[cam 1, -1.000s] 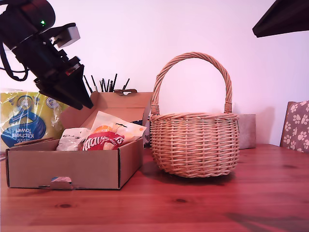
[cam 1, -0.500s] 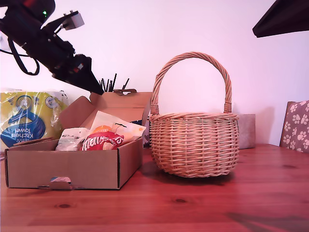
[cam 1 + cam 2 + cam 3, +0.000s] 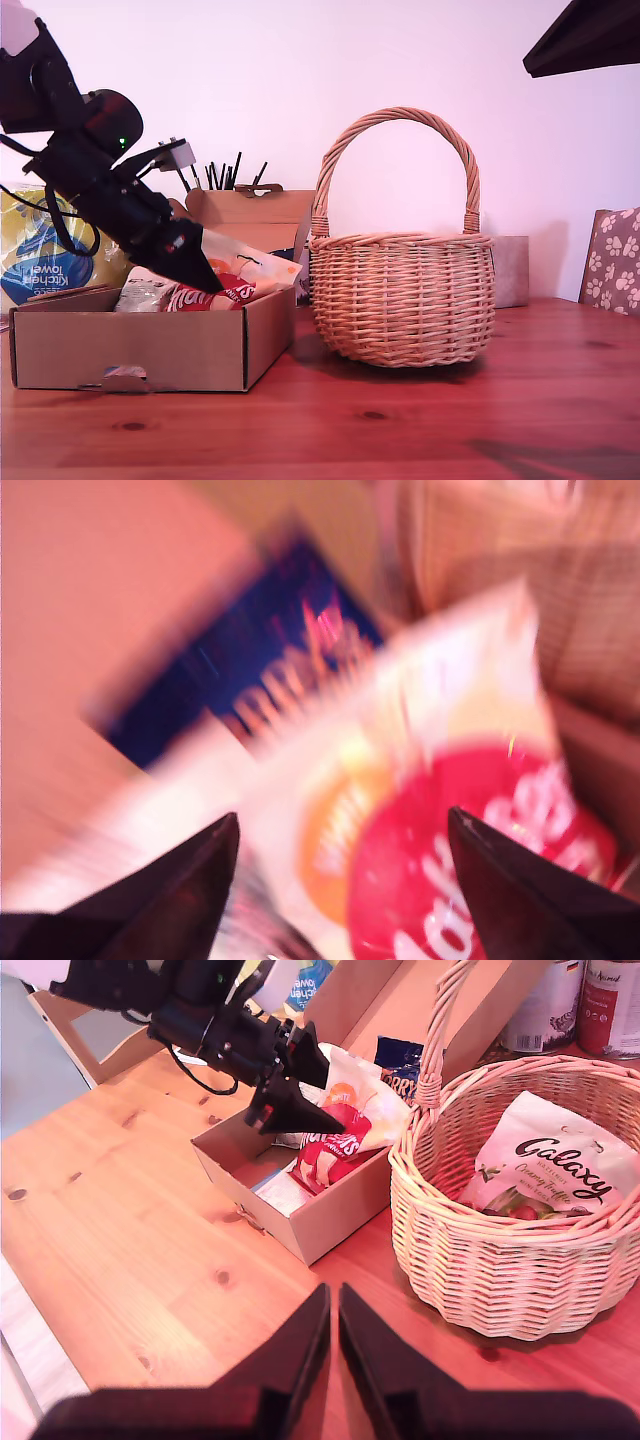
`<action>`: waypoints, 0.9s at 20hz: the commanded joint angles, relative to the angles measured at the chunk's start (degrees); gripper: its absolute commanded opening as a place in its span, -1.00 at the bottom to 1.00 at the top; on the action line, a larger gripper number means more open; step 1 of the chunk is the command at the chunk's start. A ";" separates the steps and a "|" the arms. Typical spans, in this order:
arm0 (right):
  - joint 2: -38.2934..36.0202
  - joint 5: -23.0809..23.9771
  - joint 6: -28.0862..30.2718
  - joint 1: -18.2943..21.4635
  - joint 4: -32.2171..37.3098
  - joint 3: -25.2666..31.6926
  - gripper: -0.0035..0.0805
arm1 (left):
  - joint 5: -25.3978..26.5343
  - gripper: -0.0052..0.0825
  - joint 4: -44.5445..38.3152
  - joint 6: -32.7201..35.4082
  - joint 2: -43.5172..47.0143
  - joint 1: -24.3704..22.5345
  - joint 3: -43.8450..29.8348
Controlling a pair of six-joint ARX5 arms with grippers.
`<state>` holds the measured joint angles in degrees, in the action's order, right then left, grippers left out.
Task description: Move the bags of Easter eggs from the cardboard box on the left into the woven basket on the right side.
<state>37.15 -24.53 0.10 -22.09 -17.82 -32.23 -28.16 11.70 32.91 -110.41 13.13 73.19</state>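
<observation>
The cardboard box [image 3: 150, 345] sits at the exterior view's left, the woven basket [image 3: 405, 295] just beside it on its right. Bags [image 3: 235, 285] lie in the box, and one bag [image 3: 545, 1165] lies in the basket.

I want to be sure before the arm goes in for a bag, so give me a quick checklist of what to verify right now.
1. My first gripper open: ok, jaws spread wide.
2. Lined up over a bag: ok, the red bag lies between the jaws.
3. Contact with that bag: cannot tell, the first wrist view is blurred.
4. Cardboard box lid open: ok.
5. Woven basket ready: ok, upright, one white bag already inside.
6. My second gripper out of the way: ok, shut, above bare table.
</observation>
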 commanded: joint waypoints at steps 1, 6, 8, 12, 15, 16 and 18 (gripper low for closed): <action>-0.15 0.09 -0.07 0.35 0.35 0.81 -0.93 | -2.38 0.49 0.85 0.35 -0.52 0.22 0.39; -0.15 1.46 -0.07 0.35 0.33 0.81 -0.93 | -7.58 0.49 7.21 0.15 -0.50 1.73 0.79; -0.15 1.57 -0.07 0.35 0.35 0.81 -0.93 | -7.63 0.49 11.17 0.66 -0.52 1.90 0.79; -0.15 2.29 -0.07 0.35 0.33 0.81 -0.93 | -7.39 0.49 16.28 3.82 -0.76 1.95 0.77; -0.15 2.67 -0.07 0.35 0.35 0.81 -0.93 | -7.37 0.49 17.49 4.22 -3.04 1.95 0.77; -0.15 2.69 -0.04 0.35 0.33 0.81 -0.93 | -7.37 0.49 17.53 4.22 -3.85 1.95 0.77; -0.15 2.89 -0.04 0.35 0.33 0.81 -0.93 | -7.37 0.49 17.25 4.22 -5.09 2.36 0.77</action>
<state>37.15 -21.85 0.05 -22.09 -17.85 -32.23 -35.55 28.32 36.56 -112.16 14.70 75.02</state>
